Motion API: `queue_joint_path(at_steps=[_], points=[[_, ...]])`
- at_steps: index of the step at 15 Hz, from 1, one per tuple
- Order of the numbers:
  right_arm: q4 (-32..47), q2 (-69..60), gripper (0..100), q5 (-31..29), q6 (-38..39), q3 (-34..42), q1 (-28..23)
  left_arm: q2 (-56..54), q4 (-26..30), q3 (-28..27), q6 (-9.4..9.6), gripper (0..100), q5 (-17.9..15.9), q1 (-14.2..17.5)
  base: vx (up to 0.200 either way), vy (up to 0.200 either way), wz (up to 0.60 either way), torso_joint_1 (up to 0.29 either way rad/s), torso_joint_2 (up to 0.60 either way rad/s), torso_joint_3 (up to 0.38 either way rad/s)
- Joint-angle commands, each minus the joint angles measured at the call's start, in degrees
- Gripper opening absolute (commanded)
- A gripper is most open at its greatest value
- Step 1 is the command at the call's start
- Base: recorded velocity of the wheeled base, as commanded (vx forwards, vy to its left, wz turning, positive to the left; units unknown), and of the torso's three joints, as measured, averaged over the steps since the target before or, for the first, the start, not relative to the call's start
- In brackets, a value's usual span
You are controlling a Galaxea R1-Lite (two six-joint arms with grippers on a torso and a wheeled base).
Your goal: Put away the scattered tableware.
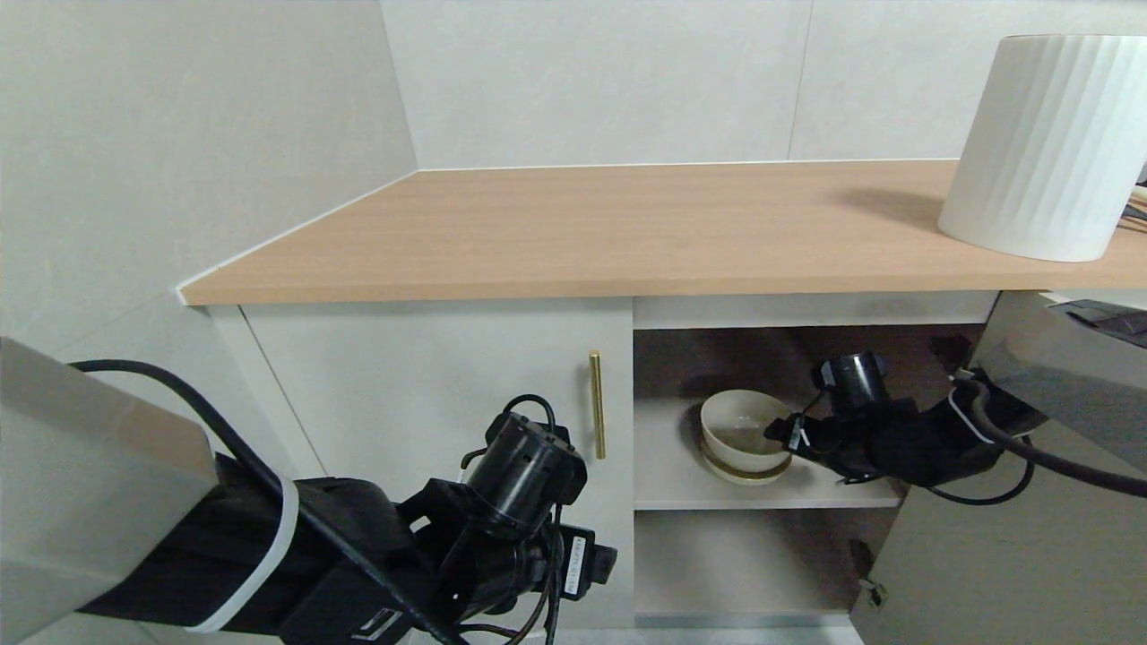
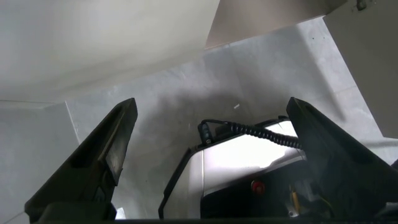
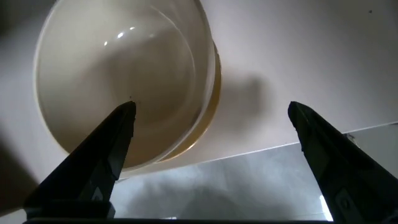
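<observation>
Cream bowl (image 1: 742, 428) is seen on the upper shelf (image 1: 668, 475) of the open cabinet, nested on a gold-rimmed dish (image 1: 748, 470). Right gripper (image 1: 781, 435) is held inside the cabinet at the bowl's rim, fingers spread wide, one finger (image 3: 115, 149) over the bowl, nothing gripped. Left gripper (image 2: 211, 102) is held low before the closed door (image 1: 430, 394), fingers wide apart, empty. A white label (image 1: 573, 548) is noted on the left wrist; print not legible. A white ribbed cylinder (image 1: 1044, 143) stands on the wooden countertop (image 1: 582, 233).
</observation>
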Motion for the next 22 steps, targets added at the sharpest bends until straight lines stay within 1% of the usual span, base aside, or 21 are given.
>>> queue_joint_path(at_steps=[1, 4, 5, 6, 7, 8, 9, 10, 11, 13, 14, 15, 16, 17, 18, 19, 22], points=[[0.3, -1.4, 100, 0.4, -0.1, 0.8, 0.0, -1.1, 0.0, -0.1, 0.05, 100, 0.1, 1.0, 0.000, 0.000, 0.00, 0.000, 0.00, 0.000], [2.6, -8.3, 100, 2.3, -0.5, 6.3, 2.0, -7.7, 0.5, 0.4, 0.40, 100, 0.1, 3.9, 0.000, 0.000, 0.00, 0.000, 0.00, 0.000], [3.8, -12.3, 100, 3.0, -0.5, 10.5, 2.9, -11.7, 2.1, 0.5, 0.93, 100, 0.1, 5.5, 0.000, 0.000, 0.00, 0.000, 0.00, 0.000], [3.5, -16.2, 100, 3.6, -0.5, 15.9, 3.3, -16.3, 4.2, 1.1, 2.78, 100, 0.1, 7.8, 0.000, 0.000, 0.00, 0.000, 0.00, 0.000], [3.5, -19.3, 100, 3.9, -0.5, 18.6, 3.4, -19.1, 4.9, 1.8, 3.04, 100, 0.1, 8.8, 0.000, 0.000, 0.00, 0.000, 0.00, 0.000], [3.5, -19.3, 100, 3.9, -0.5, 18.6, 3.4, -19.1, 4.9, 1.8, 3.04, 100, 0.1, 8.8, 0.000, 0.000, 0.00, 0.000, 0.00, 0.000], [4.1, -31.1, 100, 7.1, -2.3, 26.4, 5.3, -27.4, 6.2, 5.9, 3.04, 100, 0.1, 10.3, 0.000, 0.000, 0.00, 0.000, 0.00, 0.000], [4.2, -34.2, 100, 7.8, -3.0, 28.0, 6.1, -29.5, 6.6, 7.2, 3.04, 100, 0.1, 10.3, 0.000, 0.000, 0.00, 0.000, 0.00, 0.000], [7.1, -40.8, 100, 7.8, -3.7, 29.6, 8.3, -33.4, 7.3, 9.8, 3.04, 100, 0.1, 10.9, 0.000, 0.000, 0.00, 0.000, 0.00, 0.000], [16.6, -47.2, 100, 7.7, -4.5, 28.2, 9.8, -37.4, 7.6, 12.0, 3.04, 100, -0.3, 13.3, 0.000, 0.000, 0.00, 0.000, 0.00, 0.000], [18.9, -48.5, 100, 7.7, -5.3, 27.4, 9.8, -38.2, 7.6, 12.3, 3.04, 100, -0.4, 13.6, 0.000, 0.000, 0.00, 0.000, 0.00, 0.000], [23.8, -50.9, 100, 7.7, -7.2, 25.1, 9.8, -39.7, 7.6, 12.3, 3.13, 100, -0.4, 13.8, 0.000, 0.000, 0.00, 0.000, 0.00, 0.000], [26.0, -51.7, 100, 7.7, -7.6, 23.9, 9.8, -39.7, 7.5, 12.1, 3.22, 100, -0.4, 13.8, 0.000, 0.000, 0.00, 0.000, 0.00, 0.000], [28.1, -52.3, 100, 7.7, -7.7, 22.8, 9.9, -39.2, 7.5, 11.9, 4.18, 100, -0.3, 13.8, 0.000, 0.000, 0.00, 0.000, 0.00, 0.000], [29.1, -52.6, 100, 7.6, -8.2, 22.4, 9.9, -38.6, 7.4, 12.0, 5.15, 100, -0.3, 13.8, 0.000, 0.000, 0.00, 0.000, 0.00, 0.000], [29.3, -52.9, 100, 7.6, -8.9, 22.8, 9.9, -38.0, 7.4, 12.0, 5.50, 100, -0.3, 13.8, 0.000, 0.000, 0.00, 0.000, 0.00, 0.000], [29.3, -52.6, 100, 7.5, -8.9, 22.7, 10.8, -37.6, 7.3, 12.2, 5.50, 100, -0.4, 13.8, 0.000, 0.000, 0.00, 0.000, 0.00, 0.000]])
